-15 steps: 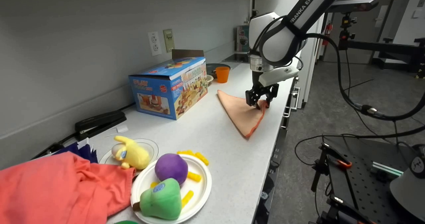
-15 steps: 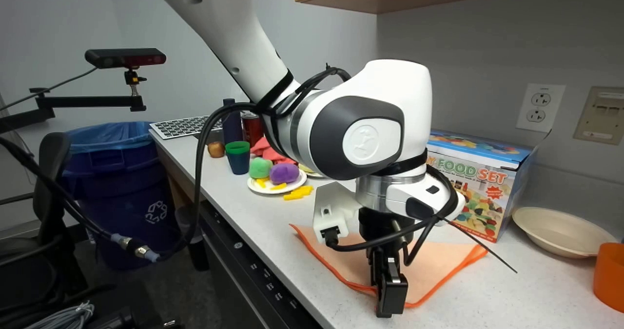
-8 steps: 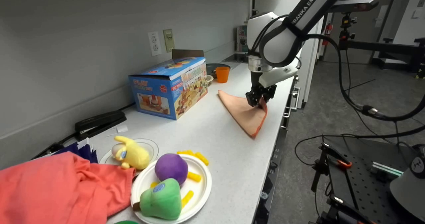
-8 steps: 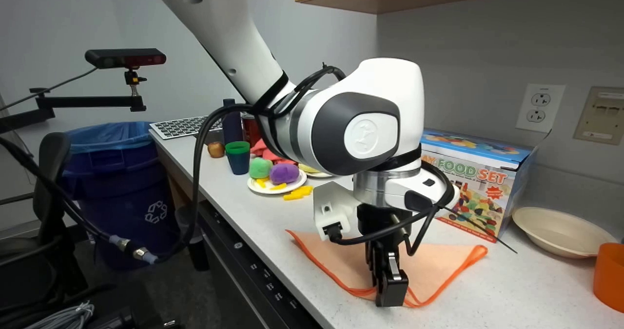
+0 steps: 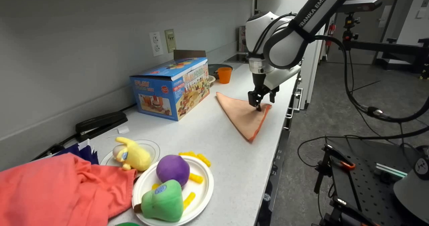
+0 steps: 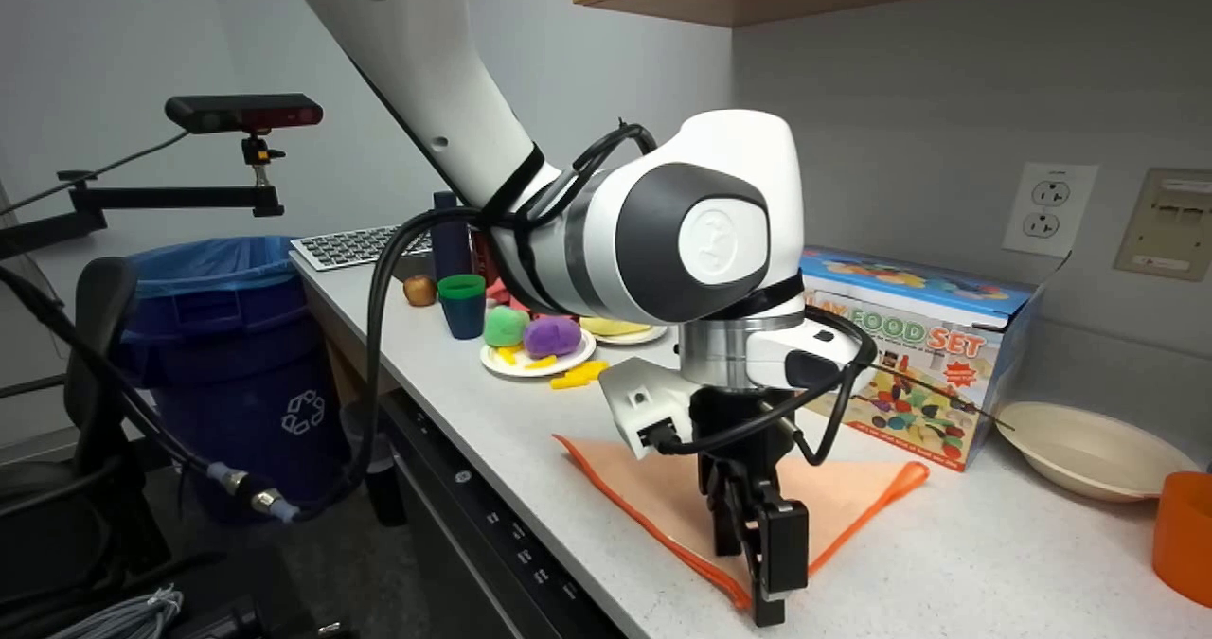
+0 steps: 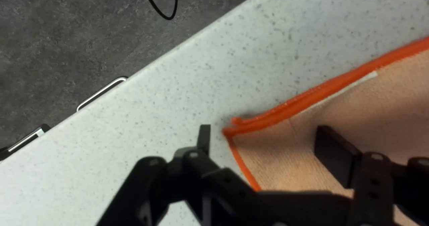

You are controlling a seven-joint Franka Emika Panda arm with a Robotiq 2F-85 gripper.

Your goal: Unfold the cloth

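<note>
Arm link (image 5: 315, 13) is marked "FRANKA EMIKA". Box (image 6: 933, 369) reads "PLAY FOOD SET", smaller print illegible. Blue bin (image 6: 232, 383) bears a recycling symbol (image 6: 303, 413).

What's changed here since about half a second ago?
The black gripper has let go of the folded peach cloth with orange edging: it was pinching up a fold, and now its jaws stand apart and that fold has dropped back down. The white robot arm has turned the gripper slightly in place. The round white plate, the blue cardboard play-food box and the orange cup stayed put.

Wht counter (image 5: 231, 162) w/ cloth (image 5: 240, 118), box (image 5: 172, 85)
</note>
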